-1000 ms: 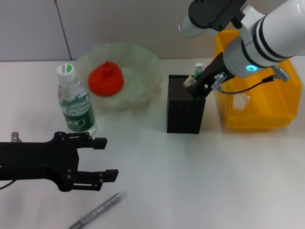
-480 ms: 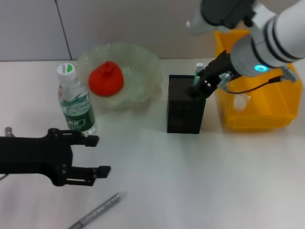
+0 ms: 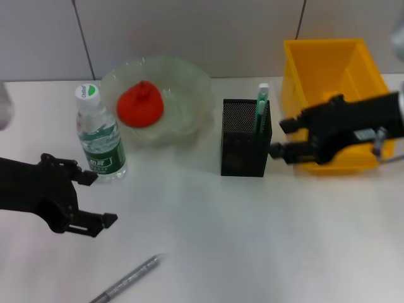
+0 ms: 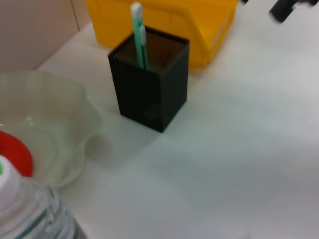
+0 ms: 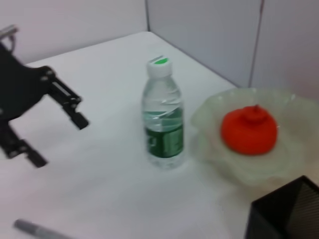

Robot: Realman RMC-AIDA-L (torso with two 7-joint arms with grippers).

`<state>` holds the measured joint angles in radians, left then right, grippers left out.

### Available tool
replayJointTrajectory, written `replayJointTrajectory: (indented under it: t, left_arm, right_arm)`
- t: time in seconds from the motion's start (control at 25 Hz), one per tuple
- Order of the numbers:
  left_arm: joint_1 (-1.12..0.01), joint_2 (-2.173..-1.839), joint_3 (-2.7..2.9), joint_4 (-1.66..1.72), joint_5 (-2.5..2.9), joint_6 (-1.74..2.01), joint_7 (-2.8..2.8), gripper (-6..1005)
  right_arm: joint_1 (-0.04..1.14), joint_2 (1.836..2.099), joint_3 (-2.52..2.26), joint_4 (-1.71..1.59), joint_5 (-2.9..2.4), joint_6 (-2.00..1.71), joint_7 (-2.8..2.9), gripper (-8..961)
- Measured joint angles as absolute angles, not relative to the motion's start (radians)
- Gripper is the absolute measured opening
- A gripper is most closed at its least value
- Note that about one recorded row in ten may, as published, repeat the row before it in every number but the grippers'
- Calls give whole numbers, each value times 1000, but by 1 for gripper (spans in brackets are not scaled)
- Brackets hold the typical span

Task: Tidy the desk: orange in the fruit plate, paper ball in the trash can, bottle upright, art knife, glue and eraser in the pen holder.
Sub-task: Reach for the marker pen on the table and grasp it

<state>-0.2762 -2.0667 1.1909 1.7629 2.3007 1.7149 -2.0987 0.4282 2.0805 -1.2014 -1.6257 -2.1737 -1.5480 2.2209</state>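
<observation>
One item left out: a grey pen-like tool (image 3: 128, 278), probably the art knife, lies flat at the lower left of the head view, near the bottom edge.
Left gripper: the left gripper (image 3: 92, 198) sits at the left edge of the head view, fingers spread wide, holding nothing, above and left of the grey tool.
Right gripper: the right gripper (image 3: 284, 136) is at the right of the head view, in front of the yellow bin (image 3: 319, 53), fingers apart and empty, just beside the pen holder (image 3: 245, 145).
Pen holder: black mesh, upright, centre of the frame; a green-and-white stick (image 3: 260, 107) stands in it. Whether the eraser is inside cannot be told.
Orange: the orange (image 3: 140, 104) rests in the fruit plate (image 3: 189, 79), upper left of centre.
Bottle: the bottle (image 3: 100, 142) stands upright left of the plate, white cap on top.
Step in hand, my judgement: the left gripper should take the grey tool; come down over its middle, fingers across its length, square to the table, since a thin flat thing slips easily.
Writing: the cap and green label carry print, too small to read.
</observation>
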Motion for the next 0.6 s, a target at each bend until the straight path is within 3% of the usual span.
replayJointTrajectory:
  t: [0.24,0.48,0.6]
  left_arm:
    - [-270,-2070,1211,1768,2245,1714,-2105,812]
    - [-201,-2068,1034,1660,2050,1711,-1930,812]
    - [-201,-2068,1034,1660,2050,1711,-1930,812]
  right_arm:
    - [442,2080,-1216,-1686,-2132,-1667,2165,525]
    - [675,2078,-1298,-1591,-2238,-1787,2144,525]
    - [735,2079,-1325,-1538,-2269,-1787,2142,525]
